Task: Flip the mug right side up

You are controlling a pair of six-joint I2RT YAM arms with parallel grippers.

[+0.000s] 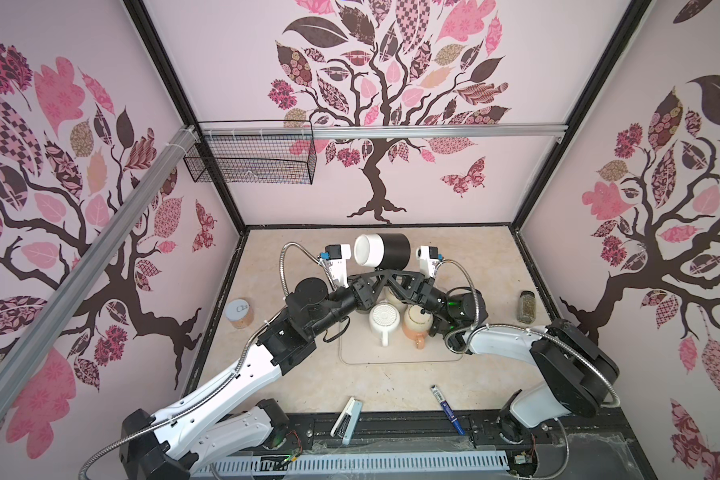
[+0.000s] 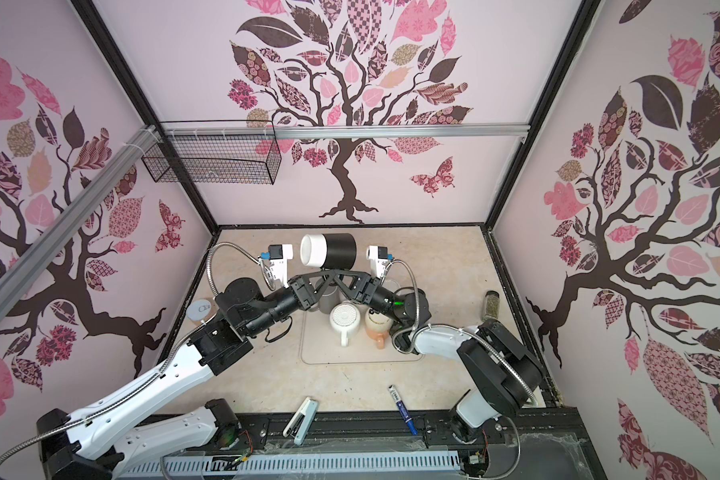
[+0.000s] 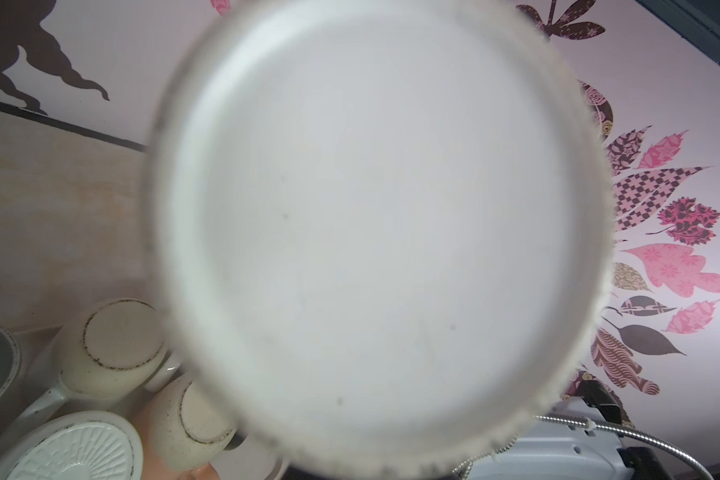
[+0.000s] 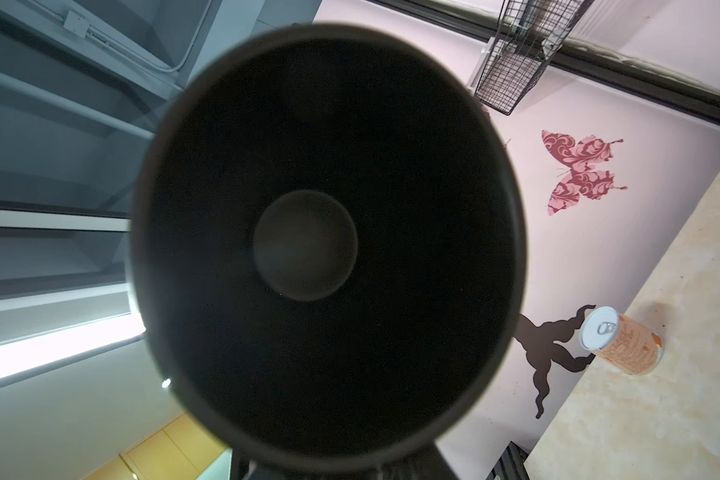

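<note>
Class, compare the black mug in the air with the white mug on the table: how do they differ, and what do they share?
Colour: the black mug is black outside and inside, with a white base; the white mug is white outside. Pose: the black mug lies sideways in the air; the white mug stands upside down on the table, ribbed base up. Shared: both are mugs, neither right side up.

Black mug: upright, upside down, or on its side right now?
On its side, in the air: in both top views the black mug points its white base left and its mouth right.
</note>
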